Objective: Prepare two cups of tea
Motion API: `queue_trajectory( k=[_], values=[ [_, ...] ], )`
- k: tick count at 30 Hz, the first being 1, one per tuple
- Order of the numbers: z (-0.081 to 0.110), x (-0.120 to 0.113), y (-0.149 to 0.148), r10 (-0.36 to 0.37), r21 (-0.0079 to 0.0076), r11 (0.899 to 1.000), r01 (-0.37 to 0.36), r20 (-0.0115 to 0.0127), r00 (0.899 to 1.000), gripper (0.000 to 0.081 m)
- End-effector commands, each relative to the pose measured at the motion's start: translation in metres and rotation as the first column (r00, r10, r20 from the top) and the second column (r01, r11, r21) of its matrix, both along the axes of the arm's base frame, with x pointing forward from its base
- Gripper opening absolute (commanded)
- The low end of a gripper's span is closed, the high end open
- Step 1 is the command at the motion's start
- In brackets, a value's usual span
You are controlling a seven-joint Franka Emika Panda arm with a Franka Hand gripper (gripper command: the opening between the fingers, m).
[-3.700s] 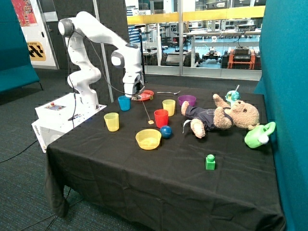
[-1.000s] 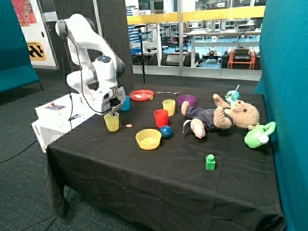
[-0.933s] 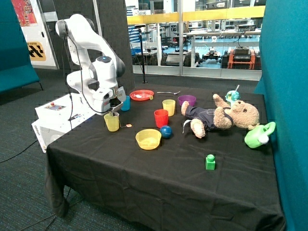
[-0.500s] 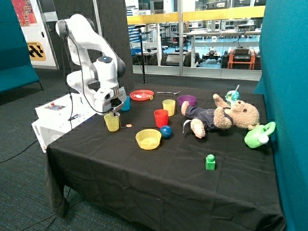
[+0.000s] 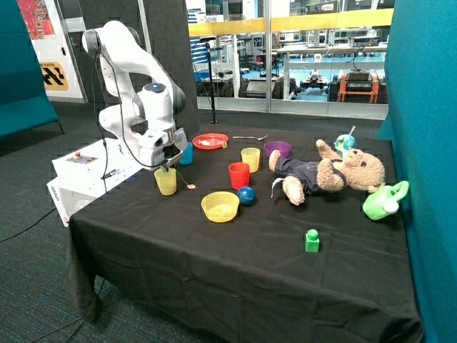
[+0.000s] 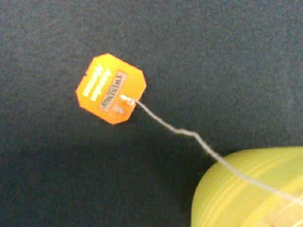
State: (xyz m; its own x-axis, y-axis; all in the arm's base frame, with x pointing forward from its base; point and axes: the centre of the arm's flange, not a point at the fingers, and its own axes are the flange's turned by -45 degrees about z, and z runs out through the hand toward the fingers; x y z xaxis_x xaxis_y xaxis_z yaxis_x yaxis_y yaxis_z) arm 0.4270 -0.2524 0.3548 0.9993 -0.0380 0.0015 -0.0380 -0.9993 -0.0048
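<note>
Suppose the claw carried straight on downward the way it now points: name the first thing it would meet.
Probably the yellow cup, since the claw hangs just over its rim. The wrist view looks down at the cup's edge, the string and the orange tag on the black cloth, so it might only clip the rim.

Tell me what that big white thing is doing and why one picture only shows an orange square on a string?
The big white thing is a robot arm beside a table with a black cloth. One camera stands apart and sees everything. The other rides on the arm's wrist and looks straight down. The arm's tool is right above a yellow cup. The orange square is a tea bag's paper tag. Its string runs over the cup's rim, so the bag seems to be inside. Also on the table are a blue cup, a red cup, a yellow bowl, a red plate and a teddy bear.
</note>
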Motion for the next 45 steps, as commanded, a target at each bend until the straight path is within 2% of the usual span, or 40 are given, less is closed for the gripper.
queue_trajectory(
  k=[1,5,6,11,15,17,19,22,31,36,45],
  values=[
    [0.008,-0.002,0.011,0.028,-0.0047,1.0,-0.028,-0.0016,1.0,0.0636],
    [0.014,0.004,0.03,0.071,-0.0047,0.997,-0.071,-0.0016,0.997,0.0569],
    [0.016,0.007,0.038,0.103,-0.0047,0.995,-0.103,-0.0016,0.995,0.0545],
    [0.021,0.017,0.06,0.133,-0.0047,0.991,-0.133,-0.0016,0.991,0.0489],
    [0.022,0.029,0.083,0.184,-0.0047,0.983,-0.184,-0.0016,0.983,0.0451],
    [0.022,0.032,0.09,0.193,-0.0047,0.981,-0.193,-0.0016,0.981,0.0442],
    [0.022,0.038,0.102,0.221,-0.0047,0.975,-0.221,-0.0016,0.975,0.043],
    [0.023,0.044,0.114,0.221,-0.0047,0.975,-0.221,-0.0016,0.975,0.0417],
    [0.026,0.063,0.162,0.277,-0.0047,0.961,-0.277,-0.0016,0.961,0.0388],
    [0.029,0.065,0.179,0.282,-0.0047,0.959,-0.282,-0.0016,0.959,0.0383],
    [0.037,0.065,0.23,0.261,-0.0047,0.965,-0.261,-0.0016,0.965,0.0376]
  ],
)
